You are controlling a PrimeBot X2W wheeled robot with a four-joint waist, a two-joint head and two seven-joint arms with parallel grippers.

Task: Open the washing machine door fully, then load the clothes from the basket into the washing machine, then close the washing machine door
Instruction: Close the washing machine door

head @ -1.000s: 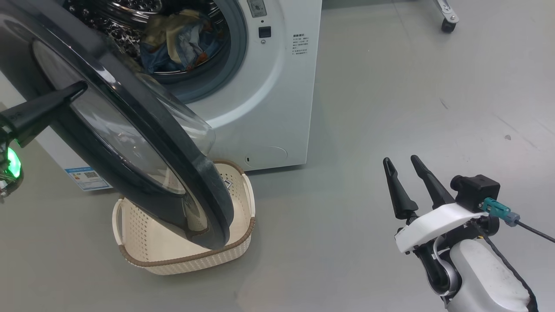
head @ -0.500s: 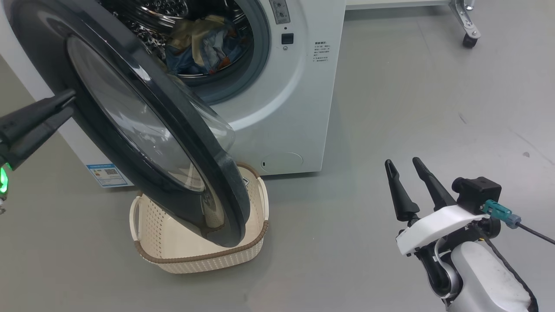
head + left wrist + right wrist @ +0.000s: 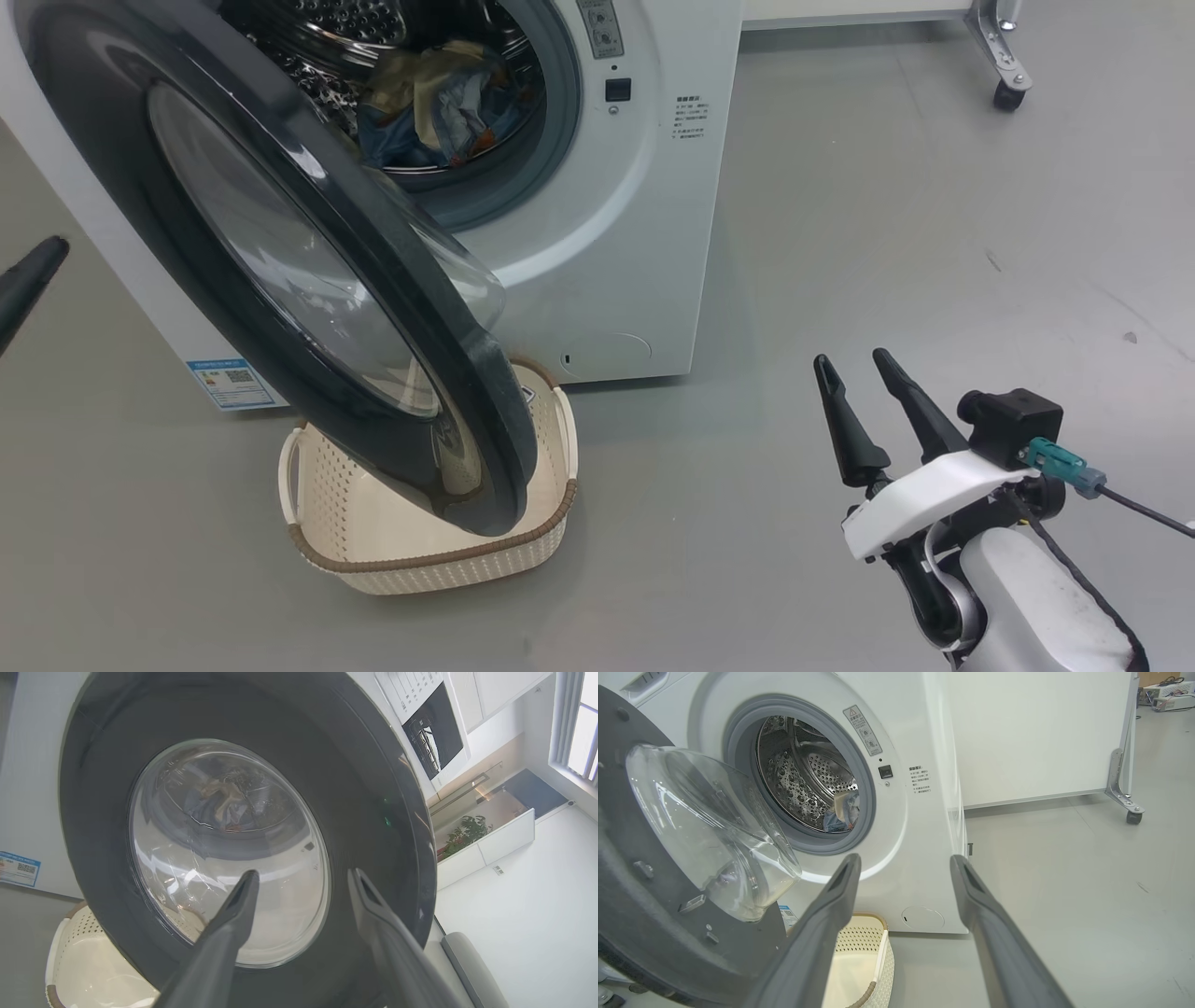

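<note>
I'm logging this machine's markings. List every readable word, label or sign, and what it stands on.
No text reads clearly.
Blue label sticker low on the washing machine: QR code, print too small.
Black text block on its white front: too small.
Warning sticker beside the gasket: triangle sign, wording blurred.

A smooth grey floor point(image 3: 887, 205) fills the head view from 12 to 5 o'clock, with a few small dark scuffs point(image 3: 990, 259). At 1 o'clock a white panel point(image 3: 1017, 732) stands on a metal foot with a black caster point(image 3: 1006, 95). The left wrist view shows a daylit window point(image 3: 579, 742), a white wall point(image 3: 523, 914) and a leafy plant point(image 3: 460, 835) beside a low white cabinet point(image 3: 490, 847).
</note>
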